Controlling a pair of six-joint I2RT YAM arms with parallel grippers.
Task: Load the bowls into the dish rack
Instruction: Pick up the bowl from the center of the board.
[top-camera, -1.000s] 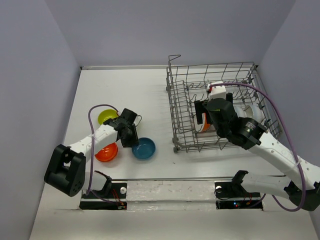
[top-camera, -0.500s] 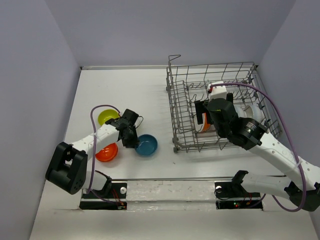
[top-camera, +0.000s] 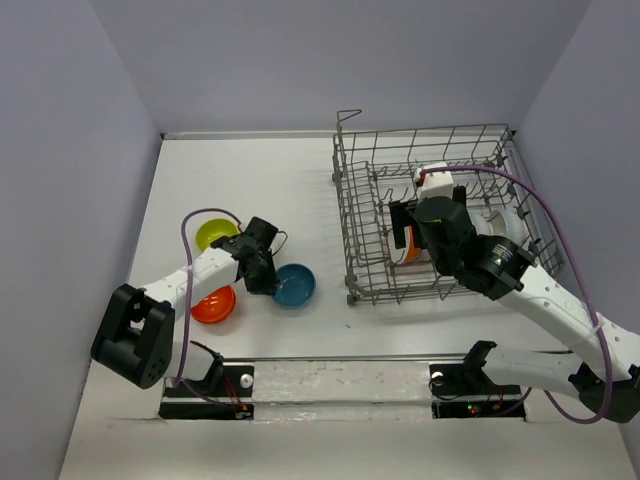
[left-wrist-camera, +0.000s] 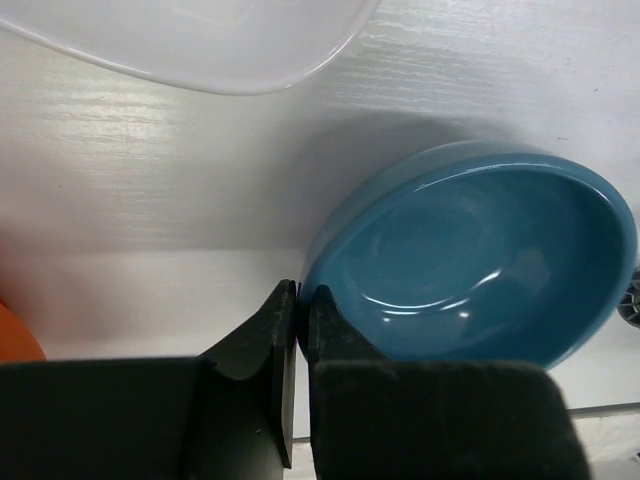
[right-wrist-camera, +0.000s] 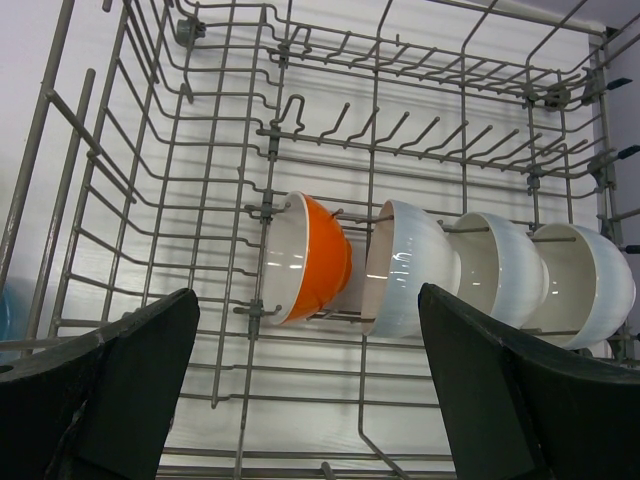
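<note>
My left gripper (top-camera: 268, 280) is shut on the near rim of a blue bowl (top-camera: 296, 287) on the table, left of the dish rack (top-camera: 349, 205). In the left wrist view the two fingers (left-wrist-camera: 283, 320) pinch that rim of the blue bowl (left-wrist-camera: 480, 260), one inside and one outside. An orange-red bowl (top-camera: 213, 305) and a yellow-green bowl (top-camera: 214, 233) lie further left. My right gripper (right-wrist-camera: 308, 300) hangs open above the dish rack (right-wrist-camera: 150, 200). An orange bowl (right-wrist-camera: 322, 255) and three white bowls (right-wrist-camera: 410, 265) stand on edge in a row there.
The rack's tall corner handle (top-camera: 347, 115) rises at its back left. Grey walls close the table on the left, back and right. The arm bases' plate (top-camera: 340, 385) lies along the near edge. A pale glossy curved shape (left-wrist-camera: 200, 40) fills the top of the left wrist view.
My left jaws have closed on the blue bowl's rim, and the bowl has slid slightly to the right. The right arm has not moved.
</note>
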